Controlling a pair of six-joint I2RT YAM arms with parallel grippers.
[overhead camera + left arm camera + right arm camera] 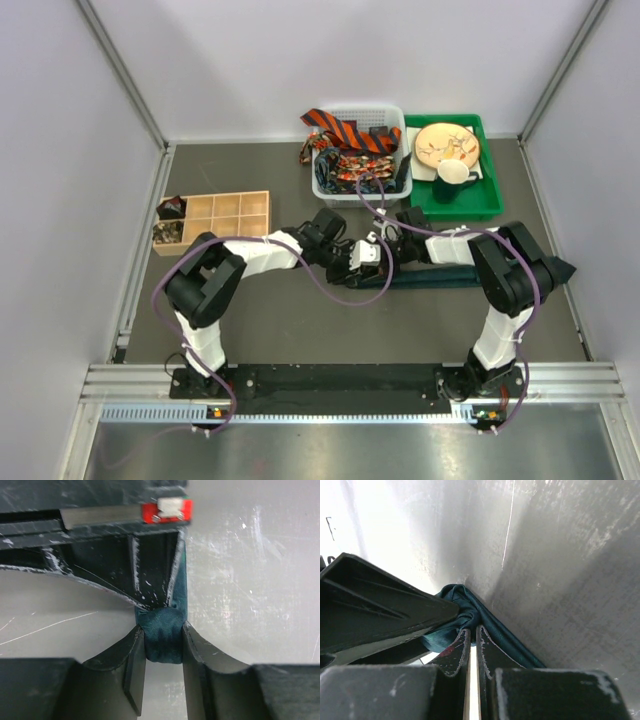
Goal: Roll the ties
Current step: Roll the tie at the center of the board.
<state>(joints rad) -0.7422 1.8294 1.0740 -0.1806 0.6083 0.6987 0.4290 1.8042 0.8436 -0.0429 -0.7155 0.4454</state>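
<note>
We have barely begun. Near the basket, the left gripper pinches the teal tie at its small rolled end. The right gripper, nearly closed, touches it, though we cannot tell if it grips. The other ties wait inside the basket.

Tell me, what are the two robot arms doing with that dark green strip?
They are rolling up a teal tie. The left gripper squeezes the small rolled end, and the right gripper, nearly closed, seems to pinch the fabric right next to the roll. The rest of the tie lies flat. More ties wait in the white basket.
</note>
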